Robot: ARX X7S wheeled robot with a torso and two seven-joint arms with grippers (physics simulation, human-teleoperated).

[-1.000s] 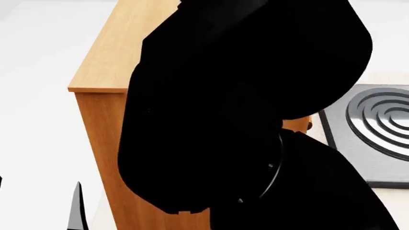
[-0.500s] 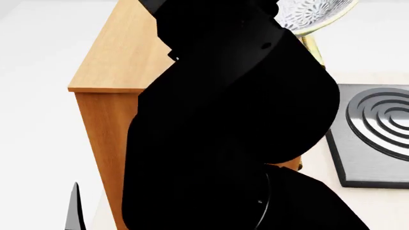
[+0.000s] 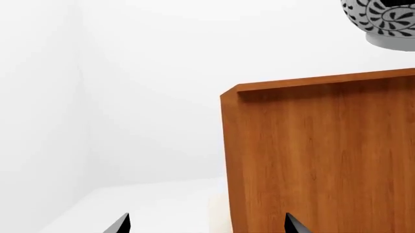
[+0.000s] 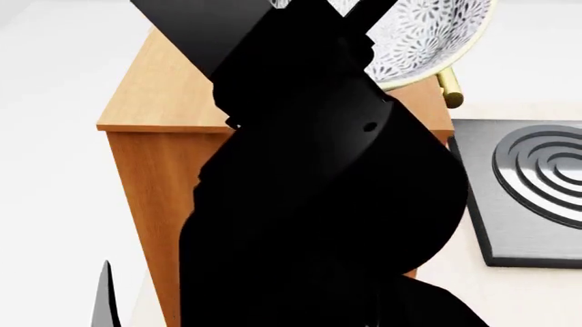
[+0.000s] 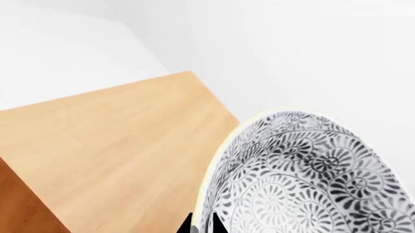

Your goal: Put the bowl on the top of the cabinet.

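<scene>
Right now your right gripper (image 5: pixel 199 227) is clamped on the rim of the bowl (image 5: pixel 304 179), with the two dark fingertips (image 5: pixel 184 226) pinching the thin yellowish edge between them at the very bottom of the right wrist view; the patterned inside of the bowl spreads away from the fingers toward 2 o'clock in that view. You are holding the bowl in the air, tilted, above the cabinet (image 5: pixel 110 145), and it is not touching the wood. In the head view the bowl (image 4: pixel 427 37) sits at about 1 o'clock, above the cabinet's (image 4: pixel 159 95) top near its right-hand edge, with your black arm (image 4: pixel 318 191) covering most of the middle. A brass handle (image 4: pixel 448 88) shows just below the bowl, and a stove burner (image 4: pixel 536 177) lies at 3 o'clock. Your left gripper (image 3: pixel 204 224) hangs spread apart and holds nothing, facing the cabinet's side (image 3: pixel 324 155); the bowl's base (image 3: pixel 386 22) hangs clear above the cabinet top at 1 o'clock there.
</scene>
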